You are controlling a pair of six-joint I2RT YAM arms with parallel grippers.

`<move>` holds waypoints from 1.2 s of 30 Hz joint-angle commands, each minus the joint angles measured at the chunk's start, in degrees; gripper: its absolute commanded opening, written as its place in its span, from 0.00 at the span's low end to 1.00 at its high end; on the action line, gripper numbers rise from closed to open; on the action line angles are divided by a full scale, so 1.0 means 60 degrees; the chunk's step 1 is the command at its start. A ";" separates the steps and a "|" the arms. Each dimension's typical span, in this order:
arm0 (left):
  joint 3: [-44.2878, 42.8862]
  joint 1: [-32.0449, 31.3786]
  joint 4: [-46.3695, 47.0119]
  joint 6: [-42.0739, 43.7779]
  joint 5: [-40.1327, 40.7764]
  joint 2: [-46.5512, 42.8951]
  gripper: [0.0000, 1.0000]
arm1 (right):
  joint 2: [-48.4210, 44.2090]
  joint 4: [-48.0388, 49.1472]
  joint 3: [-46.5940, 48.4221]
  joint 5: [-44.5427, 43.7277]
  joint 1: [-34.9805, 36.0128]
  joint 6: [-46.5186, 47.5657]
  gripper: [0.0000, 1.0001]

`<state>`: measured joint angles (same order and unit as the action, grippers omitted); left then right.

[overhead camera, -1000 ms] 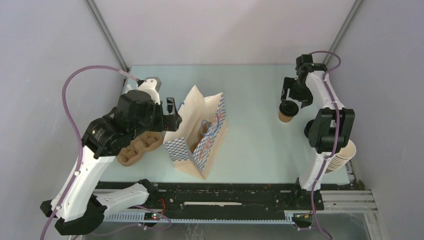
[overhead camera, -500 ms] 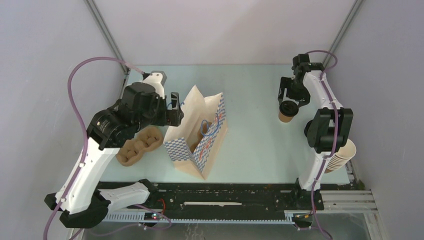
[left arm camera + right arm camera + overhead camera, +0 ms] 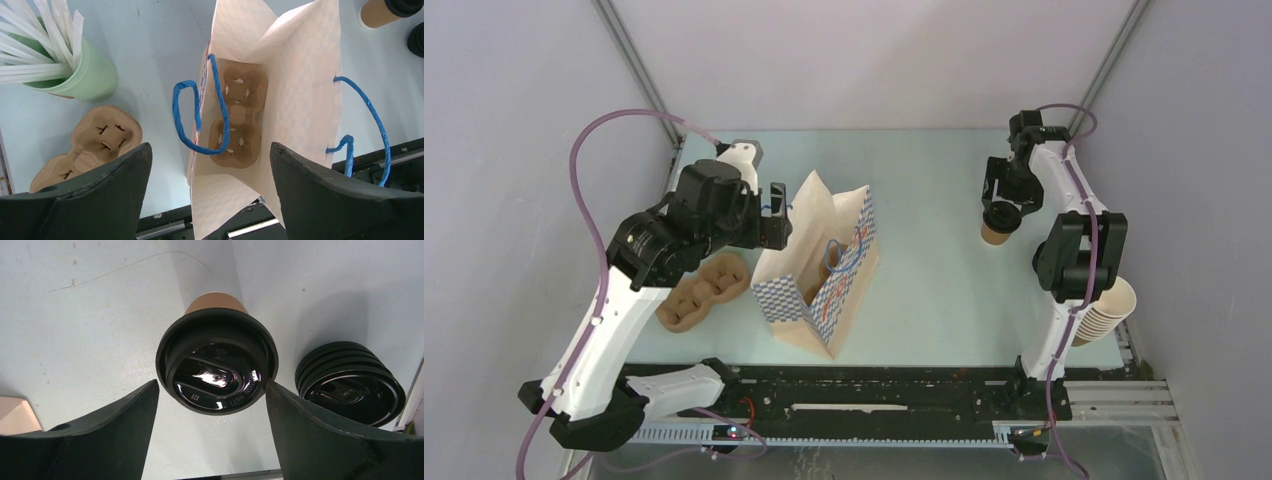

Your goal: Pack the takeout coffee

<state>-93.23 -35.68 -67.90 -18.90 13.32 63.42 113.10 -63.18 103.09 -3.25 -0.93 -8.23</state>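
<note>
The takeout coffee (image 3: 996,229), a tan paper cup with a black lid (image 3: 216,370), stands on the table at the far right. My right gripper (image 3: 1003,203) is open just above it, and in the right wrist view (image 3: 211,386) its fingers stand on either side of the lid. The checkered paper bag (image 3: 822,268) stands open in the middle, with a brown cup carrier (image 3: 238,114) on its floor. My left gripper (image 3: 774,216) is open and empty beside the bag's left edge; in the left wrist view (image 3: 210,150) it looks down into the bag's mouth.
A second brown carrier (image 3: 703,290) lies left of the bag. A pale green cup of white sticks (image 3: 75,70) stands behind it. A stack of black lids (image 3: 350,382) sits right of the coffee. A stack of lidless paper cups (image 3: 1109,306) is at the right edge.
My left gripper has moved a little back along the bag's left edge. My right gripper has stayed over the coffee. The cup and the bag have not moved.
</note>
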 commanded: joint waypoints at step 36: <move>-0.0524 0.0131 0.0198 0.0398 0.0070 0.0078 0.92 | 0.0090 0.0121 0.0258 0.0132 -0.0262 0.0074 0.86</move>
<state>-93.23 -35.27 -67.88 -17.91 13.34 64.18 113.32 -63.18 103.15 -2.90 -2.15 -8.01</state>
